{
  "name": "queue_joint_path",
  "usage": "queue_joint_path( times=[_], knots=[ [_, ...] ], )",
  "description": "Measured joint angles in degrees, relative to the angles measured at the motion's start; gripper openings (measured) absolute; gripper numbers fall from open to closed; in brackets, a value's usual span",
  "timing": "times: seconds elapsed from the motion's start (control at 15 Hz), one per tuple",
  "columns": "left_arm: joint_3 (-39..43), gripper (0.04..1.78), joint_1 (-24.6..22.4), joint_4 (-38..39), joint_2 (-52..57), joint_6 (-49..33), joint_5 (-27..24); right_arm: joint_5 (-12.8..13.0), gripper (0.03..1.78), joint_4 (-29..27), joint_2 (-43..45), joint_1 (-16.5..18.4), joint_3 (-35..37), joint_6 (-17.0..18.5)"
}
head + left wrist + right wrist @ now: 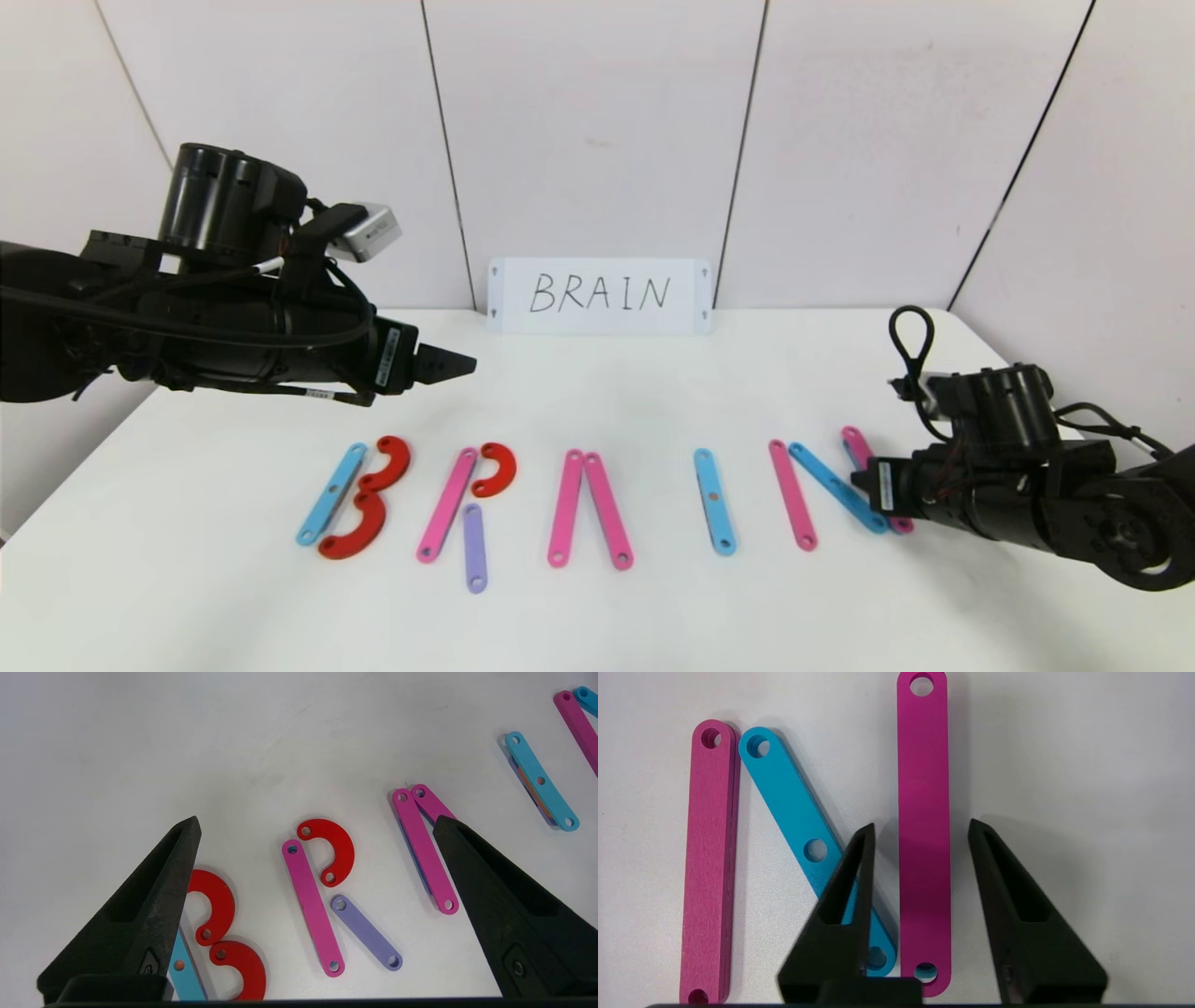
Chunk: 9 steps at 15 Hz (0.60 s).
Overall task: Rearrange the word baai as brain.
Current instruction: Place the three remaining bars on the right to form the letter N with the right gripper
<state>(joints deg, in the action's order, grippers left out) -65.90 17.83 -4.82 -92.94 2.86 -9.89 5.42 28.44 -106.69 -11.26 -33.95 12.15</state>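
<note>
The coloured strips on the white table spell B (355, 499), R (467, 504), A (588, 509), I (714, 501) and N (831, 490). The N is a pink strip (710, 858), a slanted blue strip (794, 812) and a second pink strip (923, 788). My right gripper (922, 823) stands open low over that second pink strip, one finger on each side with a gap at both; the strip lies flat. In the head view the right gripper (873, 487) covers the middle of the N's right strip. My left gripper (457, 364) hangs open above the table behind the B and R (317, 905).
A white card (597, 295) handwritten "BRAIN" leans on the back wall. The table's back edge and its side edges (84, 467) bound the work area. White wall panels close off the back.
</note>
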Motion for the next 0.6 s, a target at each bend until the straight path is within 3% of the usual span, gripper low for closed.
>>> queue_joint_path(
  times=[0.13, 0.33, 0.6],
  knots=[
    [0.00, 1.74, 0.00, 0.00, 0.02, 0.00, 0.02, 0.00, 1.21, 0.02, 0.18, 0.05, -0.04, 0.00],
    [0.00, 1.74, 0.00, 0.00, 0.02, 0.00, 0.00, -0.09, 1.58, 0.02, 1.10, 0.30, -0.28, 0.07],
    [-0.02, 1.74, 0.00, 0.00, 0.02, 0.02, 0.02, -3.43, 1.74, -0.05, 2.17, -0.17, -0.48, 2.80]
  ],
)
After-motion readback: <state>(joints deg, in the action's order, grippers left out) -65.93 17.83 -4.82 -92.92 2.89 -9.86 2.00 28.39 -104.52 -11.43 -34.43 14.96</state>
